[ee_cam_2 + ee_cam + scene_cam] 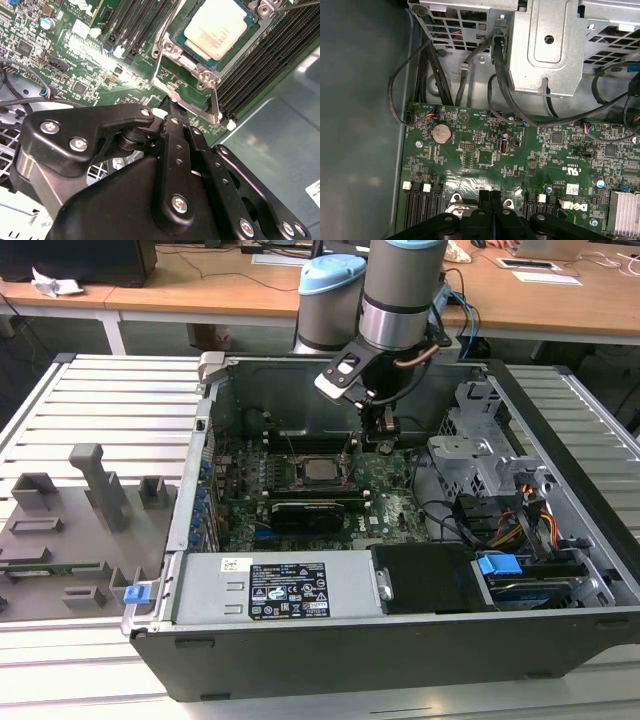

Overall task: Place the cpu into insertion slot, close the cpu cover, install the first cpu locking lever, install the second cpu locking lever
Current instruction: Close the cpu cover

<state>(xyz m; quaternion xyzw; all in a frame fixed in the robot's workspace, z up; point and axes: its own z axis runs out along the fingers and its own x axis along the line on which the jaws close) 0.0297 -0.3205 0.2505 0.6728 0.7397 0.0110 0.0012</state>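
The cpu (320,470) lies flat in the insertion slot (297,478) on the green board inside the open computer case. In the second wrist view the cpu (220,27) shows its pale metal top, with the silvery cpu cover (167,49) standing open at the slot's side. A thin locking lever (215,102) runs along the socket's edge. My gripper (385,447) hangs just to the exterior view's right of the socket. Its black fingers are shut together, tip (172,102) close to the cover's corner, with nothing visible between them (490,195).
A grey metal drive cage (480,440) stands to the exterior view's right of the board, with loose cables (450,520) below it. A black card (310,512) sits in front of the socket and a power supply (290,590) at the case front. Grey fixtures (80,510) lie outside, left.
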